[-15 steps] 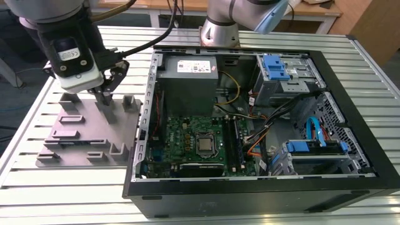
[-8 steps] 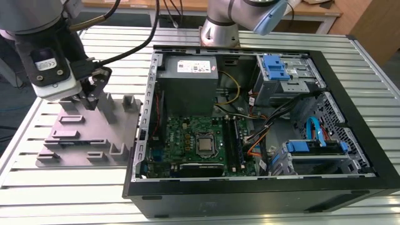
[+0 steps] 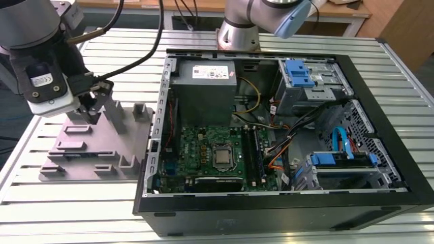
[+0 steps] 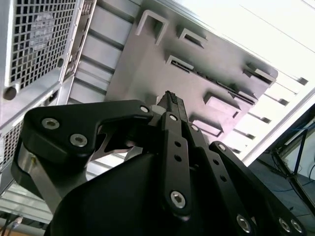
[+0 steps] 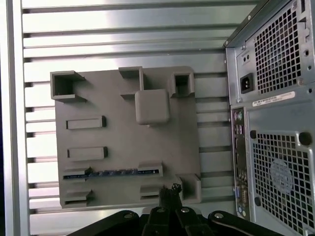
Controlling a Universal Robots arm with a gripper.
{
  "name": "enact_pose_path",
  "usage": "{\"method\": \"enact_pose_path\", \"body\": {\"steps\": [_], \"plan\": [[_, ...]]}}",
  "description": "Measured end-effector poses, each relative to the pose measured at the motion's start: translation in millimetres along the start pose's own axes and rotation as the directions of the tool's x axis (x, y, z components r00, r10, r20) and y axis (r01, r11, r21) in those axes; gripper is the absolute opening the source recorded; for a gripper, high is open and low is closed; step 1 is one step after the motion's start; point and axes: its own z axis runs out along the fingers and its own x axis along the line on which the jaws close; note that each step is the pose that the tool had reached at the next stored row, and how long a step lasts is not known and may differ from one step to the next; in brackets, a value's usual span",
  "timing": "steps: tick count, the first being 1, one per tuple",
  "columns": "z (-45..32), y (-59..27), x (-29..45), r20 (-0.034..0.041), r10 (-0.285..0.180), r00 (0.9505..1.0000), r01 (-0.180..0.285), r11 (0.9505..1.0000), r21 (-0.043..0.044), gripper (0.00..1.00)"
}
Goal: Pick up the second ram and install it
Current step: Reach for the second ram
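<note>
The second ram is a long thin dark stick standing on its long edge in a slot of the grey fixture block. In the exterior view the ram lies toward the near end of the fixture block, on the exterior view's left. My gripper hangs above the fixture, clear of the ram. In both wrist views its black fingertips stand together with nothing between them. The tip lines up beside a short post near the ram's end.
The open computer case lies just to the exterior view's right of the fixture, with the green motherboard and its memory slots inside. The case's back panel stands close to the fixture. Tall posts rise from the fixture.
</note>
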Motion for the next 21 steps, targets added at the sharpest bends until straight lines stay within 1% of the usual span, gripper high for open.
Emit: {"method": "enact_pose_path", "body": {"steps": [3,7,13,21], "plan": [[5.4,-0.5,3.9,0.0001,0.0,1.0,0.0,1.0,-0.0001,0.07],[12.5,-1.1,6.9,0.0,0.0,1.0,0.0,1.0,0.0,0.07],[23.4,-1.7,9.1,0.0,0.0,1.0,0.0,1.0,0.0,0.07],[37.9,-2.4,10.2,0.0,0.0,1.0,0.0,1.0,0.0,0.07]]}}
